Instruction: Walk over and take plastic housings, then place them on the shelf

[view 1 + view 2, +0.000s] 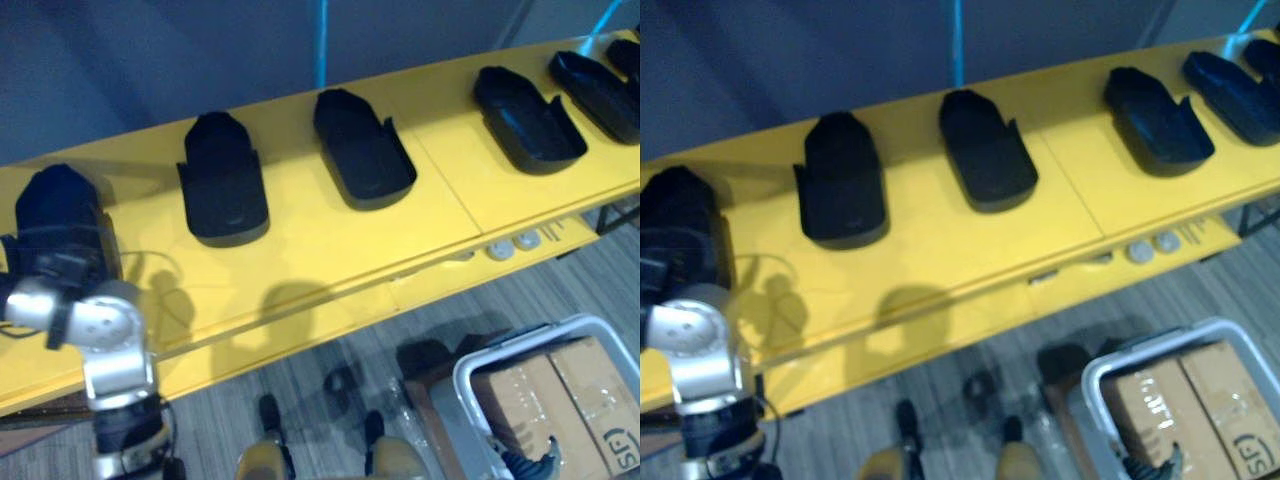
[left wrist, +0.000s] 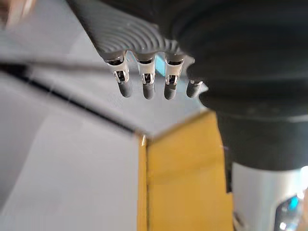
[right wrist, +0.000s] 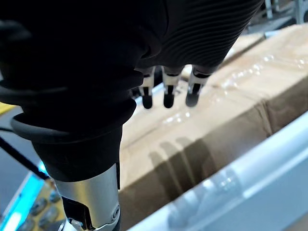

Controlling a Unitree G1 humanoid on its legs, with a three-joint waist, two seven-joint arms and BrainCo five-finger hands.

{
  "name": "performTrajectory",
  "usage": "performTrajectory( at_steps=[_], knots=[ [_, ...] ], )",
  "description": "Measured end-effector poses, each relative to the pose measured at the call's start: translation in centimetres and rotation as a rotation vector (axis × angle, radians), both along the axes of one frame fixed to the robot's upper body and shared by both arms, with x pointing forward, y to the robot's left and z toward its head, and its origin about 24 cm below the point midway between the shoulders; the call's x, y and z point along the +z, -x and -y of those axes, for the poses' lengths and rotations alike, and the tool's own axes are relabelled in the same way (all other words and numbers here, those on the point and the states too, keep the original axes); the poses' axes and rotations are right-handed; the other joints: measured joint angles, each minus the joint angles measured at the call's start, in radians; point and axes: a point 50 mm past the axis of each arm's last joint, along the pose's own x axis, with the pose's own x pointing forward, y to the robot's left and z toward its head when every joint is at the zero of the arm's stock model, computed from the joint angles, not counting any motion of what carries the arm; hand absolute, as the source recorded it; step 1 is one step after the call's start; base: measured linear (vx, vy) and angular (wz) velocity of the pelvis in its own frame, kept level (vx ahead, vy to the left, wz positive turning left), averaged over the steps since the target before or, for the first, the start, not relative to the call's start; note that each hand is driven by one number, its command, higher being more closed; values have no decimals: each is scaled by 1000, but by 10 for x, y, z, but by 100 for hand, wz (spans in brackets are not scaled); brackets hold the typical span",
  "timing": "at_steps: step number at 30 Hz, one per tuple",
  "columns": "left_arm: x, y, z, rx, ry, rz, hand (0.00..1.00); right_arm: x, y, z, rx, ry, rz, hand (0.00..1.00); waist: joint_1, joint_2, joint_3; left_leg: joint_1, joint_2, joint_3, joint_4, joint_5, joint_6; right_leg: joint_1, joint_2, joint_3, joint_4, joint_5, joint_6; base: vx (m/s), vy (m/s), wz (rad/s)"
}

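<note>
Five black plastic housings [image 1: 362,148] sit in a row on the one yellow shelf [image 1: 300,250], from the left edge to the upper right. A sixth dark shape [image 1: 628,55] is cut off at the upper-right corner. At lower right, one pale crate [image 1: 470,375] holds a cardboard box [image 1: 515,400]. Two round white discs [image 1: 498,250] show right of centre.

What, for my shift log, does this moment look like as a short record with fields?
shelf: yellow, long, running left to right
housings: black, four in plain view, spaced in a row on the shelf; another cut off at the right end; a dark shape at the left end cannot be told
left hand: fingers straight, holding nothing, raised high
right hand: fingers straight, holding nothing, above a cardboard box
bin: pale rim, holds the cardboard box
</note>
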Motion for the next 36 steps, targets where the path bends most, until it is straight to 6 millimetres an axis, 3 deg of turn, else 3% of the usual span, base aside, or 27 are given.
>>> performTrajectory(
  at_steps=[5,12,21,36],
  knots=[
    [-3,-14,6,-131,-83,-167,0,-3,3,-1,1,-13,-23,0,0,-3,-5,1,-2,0,0,5,3,6,-2,-1,-7,7,9,0,0,0],
    [-44,-31,-11,-225,2,-409,0,-6,8,-1,-13,-29,-41,0,3,-25,-20,1,-1,-3,0,7,3,13,-1,-4,-13,11,8,1,0,0],
    [-61,-39,-30,-236,24,-545,0,-6,10,0,-23,-32,-43,0,3,-28,-23,-3,-2,-3,0,9,6,11,-1,-4,-19,16,6,-7,1,0],
    [-84,-51,-38,-334,-9,-765,0,-6,10,0,-17,-39,-41,0,3,-29,-23,-17,-2,-3,0,14,7,-3,-1,-5,-19,23,8,0,0,0]
  ],
)
